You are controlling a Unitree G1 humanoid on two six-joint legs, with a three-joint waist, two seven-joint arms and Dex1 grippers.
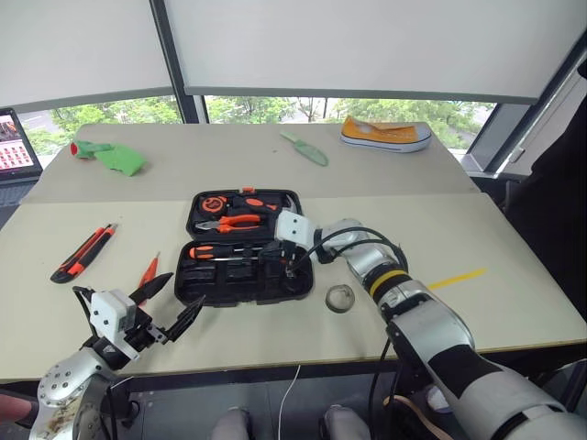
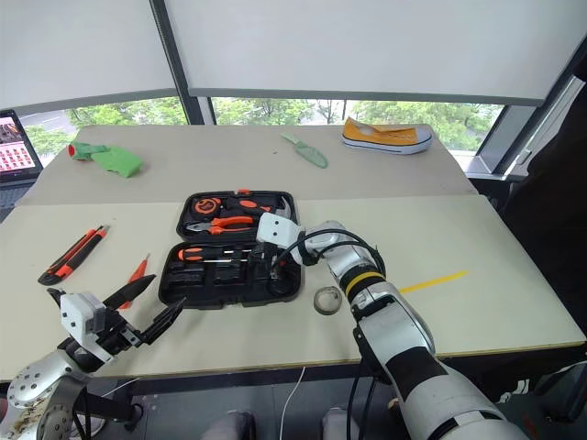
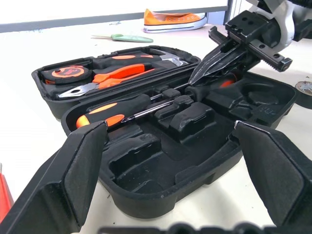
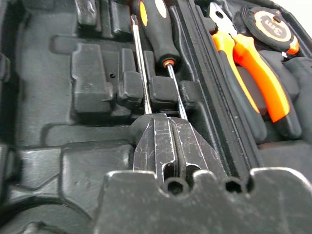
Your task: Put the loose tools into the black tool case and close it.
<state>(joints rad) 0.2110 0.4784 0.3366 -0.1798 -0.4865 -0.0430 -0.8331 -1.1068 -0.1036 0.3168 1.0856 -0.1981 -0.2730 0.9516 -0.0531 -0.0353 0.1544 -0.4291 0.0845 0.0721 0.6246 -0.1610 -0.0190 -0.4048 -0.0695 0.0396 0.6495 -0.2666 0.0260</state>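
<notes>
Two screwdrivers [image 4: 156, 29] lie side by side in the open black tool case [image 1: 240, 247], right in front of the right gripper [image 4: 170, 141], whose fingers are pressed together with nothing between them. The tape roll [image 1: 340, 298] sits just beside that arm. The left gripper [image 1: 163, 312] hangs wide open and empty near the slim orange screwdriver [image 1: 148, 271]; the utility knife [image 1: 84, 251] is farther out.

Open black tool case [image 1: 240, 247]; utility knife [image 1: 83, 252] well left

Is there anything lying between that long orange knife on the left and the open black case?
Yes: between the utility knife and the black tool case lies a slim orange screwdriver, seen in the left eye view.
</notes>
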